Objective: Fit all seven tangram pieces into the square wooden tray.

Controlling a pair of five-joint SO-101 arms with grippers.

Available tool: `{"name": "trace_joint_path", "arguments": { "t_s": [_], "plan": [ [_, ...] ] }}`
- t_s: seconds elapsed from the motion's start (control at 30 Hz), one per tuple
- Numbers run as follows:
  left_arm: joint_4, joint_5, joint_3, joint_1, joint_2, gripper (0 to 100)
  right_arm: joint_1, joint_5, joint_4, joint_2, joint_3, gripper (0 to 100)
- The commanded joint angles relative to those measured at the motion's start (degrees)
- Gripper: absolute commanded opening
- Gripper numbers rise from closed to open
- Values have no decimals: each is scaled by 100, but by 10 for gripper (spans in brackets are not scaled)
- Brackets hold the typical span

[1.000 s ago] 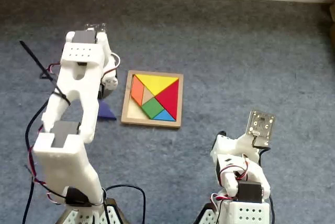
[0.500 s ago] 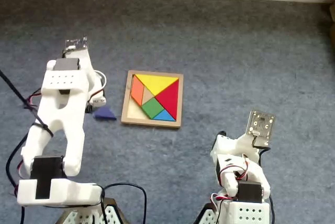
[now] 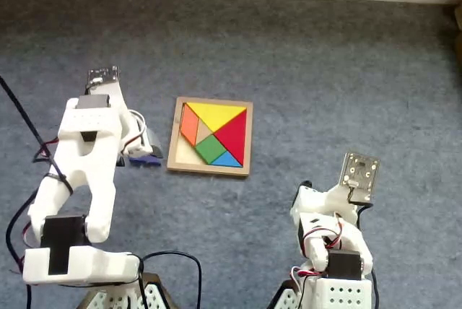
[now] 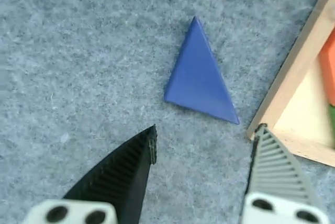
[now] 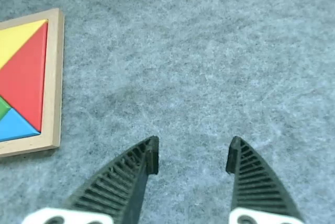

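Note:
The square wooden tray (image 3: 174, 125) lies mid-table holding yellow (image 3: 216, 114), red (image 3: 232, 136), orange (image 3: 189, 125), green (image 3: 209, 149) and light blue (image 3: 227, 159) pieces. Its near-left corner slot (image 3: 180, 156) is bare. A dark blue triangle (image 4: 200, 75) lies flat on the carpet just outside that corner of the tray (image 4: 293, 67). My left gripper (image 4: 205, 134) hangs open close above the triangle (image 3: 144, 161), one finger on each side of its near end. My right gripper (image 5: 192, 153) stands open over bare carpet, right of the tray (image 5: 55, 77).
Grey-blue carpet covers the whole table. The left arm (image 3: 86, 150) stretches along the tray's left side. The right arm (image 3: 332, 229) sits folded at the near right. A pale wall edge runs along the far side.
The left arm swung left away from the tray, then came down over the blue triangle, now partly covering it. The triangle, tray and right arm have not moved.

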Motion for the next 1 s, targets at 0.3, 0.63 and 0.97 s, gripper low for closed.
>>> {"name": "trace_joint_path", "arguments": {
  "t_s": [0.3, 0.63, 0.97],
  "plan": [
    [-765, 88, -163, -75, 541, 294, 66, -53, 31, 40, 725, 217],
    [457, 246, -1789, -75, 2018, 227, 66, -53, 31, 40, 725, 217],
    [545, 246, -1903, -40, 2079, 227, 66, -53, 31, 40, 725, 217]
  ]
}}
